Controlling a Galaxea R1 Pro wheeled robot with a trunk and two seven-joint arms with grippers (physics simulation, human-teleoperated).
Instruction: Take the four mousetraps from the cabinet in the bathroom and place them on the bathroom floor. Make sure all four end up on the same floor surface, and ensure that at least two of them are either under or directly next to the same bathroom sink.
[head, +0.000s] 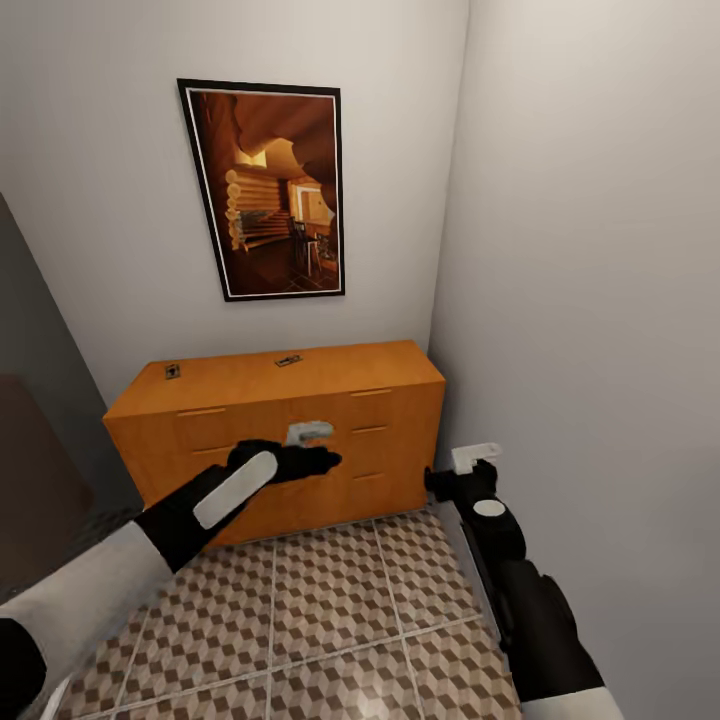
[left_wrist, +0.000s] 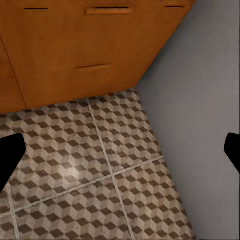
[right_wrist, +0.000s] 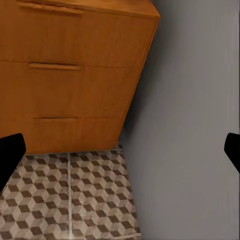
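The orange-brown cabinet (head: 240, 440) stands against the back wall, in the room's corner. Two small mousetraps lie on its flat top, one near the left end (head: 172, 371) and one near the middle (head: 288, 360). My left gripper (head: 312, 447) hovers in front of the upper drawers, open and empty. The right gripper (head: 462, 468) hangs open and empty by the cabinet's right end, close to the side wall. Both wrist views look down on the cabinet (left_wrist: 75, 55) (right_wrist: 70, 75) and the cube-patterned bathroom floor (head: 330, 610) (left_wrist: 100, 165) (right_wrist: 75, 195). The sink is out of view.
A framed picture (head: 268, 190) hangs above the cabinet. The grey side wall (head: 600, 350) runs close along my right arm. A dark panel (head: 30, 470) stands at the left edge. Tiled floor lies between me and the cabinet.
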